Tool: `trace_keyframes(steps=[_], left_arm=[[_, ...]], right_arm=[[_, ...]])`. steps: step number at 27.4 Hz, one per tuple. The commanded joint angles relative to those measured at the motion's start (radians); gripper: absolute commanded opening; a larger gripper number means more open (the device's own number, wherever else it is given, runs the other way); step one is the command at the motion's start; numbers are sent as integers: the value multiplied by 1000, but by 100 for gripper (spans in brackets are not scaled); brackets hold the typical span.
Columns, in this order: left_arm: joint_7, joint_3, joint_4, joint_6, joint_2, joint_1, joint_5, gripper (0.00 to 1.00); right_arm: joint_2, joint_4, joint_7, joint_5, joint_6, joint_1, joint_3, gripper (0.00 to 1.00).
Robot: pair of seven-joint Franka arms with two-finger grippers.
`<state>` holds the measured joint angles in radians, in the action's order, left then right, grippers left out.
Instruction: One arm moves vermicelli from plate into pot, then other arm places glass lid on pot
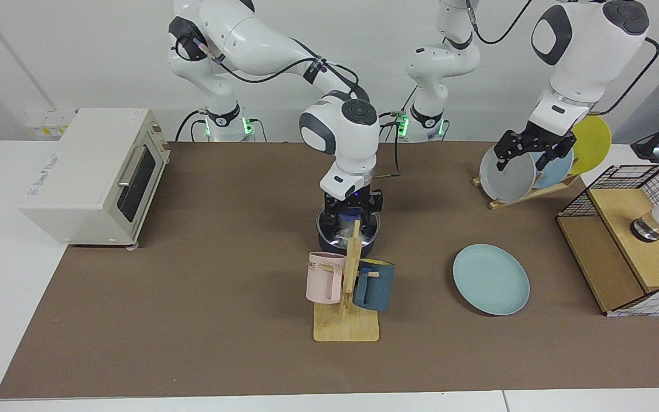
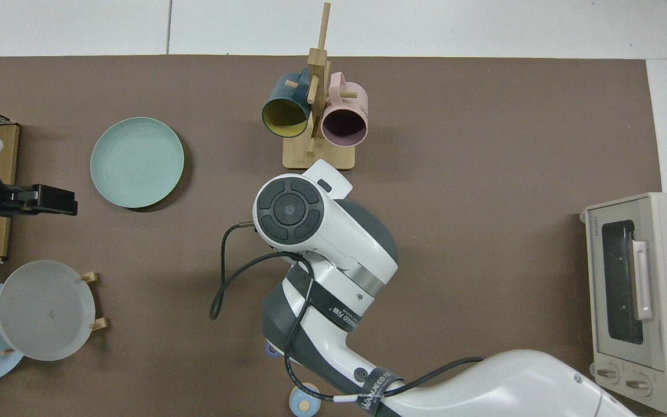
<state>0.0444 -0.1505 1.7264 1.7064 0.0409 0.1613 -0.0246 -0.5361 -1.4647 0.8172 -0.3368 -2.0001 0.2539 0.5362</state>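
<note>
A dark pot (image 1: 366, 245) stands mid-table behind the mug rack, with the glass lid (image 1: 332, 228) resting on it and pale vermicelli dimly visible underneath. My right gripper (image 1: 353, 213) hangs just above the lid's middle, fingers apart and open. From above, the right arm hides the pot except the tip of its handle (image 2: 271, 349). The mint plate (image 1: 491, 278) (image 2: 136, 162) lies bare. My left gripper (image 1: 527, 159) (image 2: 70, 200) waits open near the plate rack, holding nothing.
A wooden mug rack (image 1: 345, 320) with a pink and a blue mug stands just in front of the pot. Plate rack (image 1: 527, 194) with several plates, a wire basket (image 1: 630, 240) and a toaster oven (image 1: 98, 171) line the sides. A small blue round object (image 2: 303, 401) sits behind the pot.
</note>
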Motion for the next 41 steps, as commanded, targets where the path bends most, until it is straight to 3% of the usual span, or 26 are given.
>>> trace_keyframes(steps=[1,14,21,29,36,41], left_arm=[[3,8,-1,-8,10,-11,9,100],[3,8,-1,-8,10,-11,9,100],[3,8,-1,-8,10,-11,9,100],[3,8,-1,-8,10,-11,9,100],[3,8,-1,-8,10,-11,9,100],[3,8,-1,-8,10,-11,9,100]], right_arm=[[50,-3,16,-14,47,-24,27,100],[116,-6,-98,-2,103,-39,22,100],[171,-6,-188,62,127,-68,-1,100],[243,-16,-378,223,153,-59,-223,100],[304,-51,-584,288,190,-58,-410,100],[355,-91,-734,343,210,-56,-513,100]])
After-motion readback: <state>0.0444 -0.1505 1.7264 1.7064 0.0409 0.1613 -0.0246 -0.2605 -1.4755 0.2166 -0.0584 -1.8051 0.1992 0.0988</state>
